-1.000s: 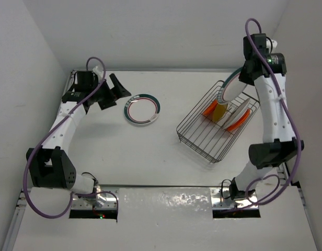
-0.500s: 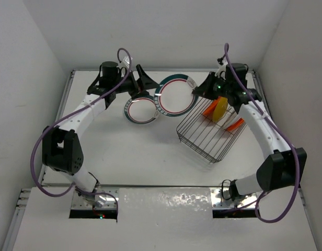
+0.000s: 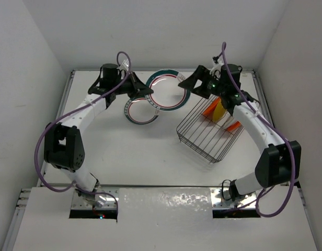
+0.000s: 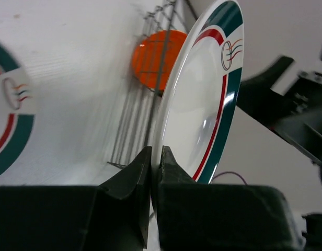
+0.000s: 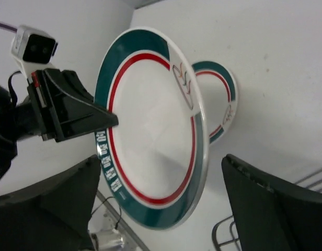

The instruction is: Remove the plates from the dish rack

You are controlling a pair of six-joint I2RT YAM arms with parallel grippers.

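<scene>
In the right middle of the top view, the dish rack [image 3: 205, 138] lies on the worktop [image 3: 124, 151], with orange plates [image 3: 233, 126] and a yellow plate [image 3: 218, 111] at its upper end. Left of it, one ringed plate [image 3: 140, 112] lies flat. Above this, in the upper middle, a second ringed plate [image 3: 169, 90] hangs face up, somewhat tilted, in the air. The left fingers [image 4: 135, 172] are clamped on its rim, and the right fingers [image 5: 51, 209] stand wide apart around it, seemingly without touching. I think the right arm should back away straight. The left arm should then tilt the plate flat and lower it slowly before opening.
</scene>
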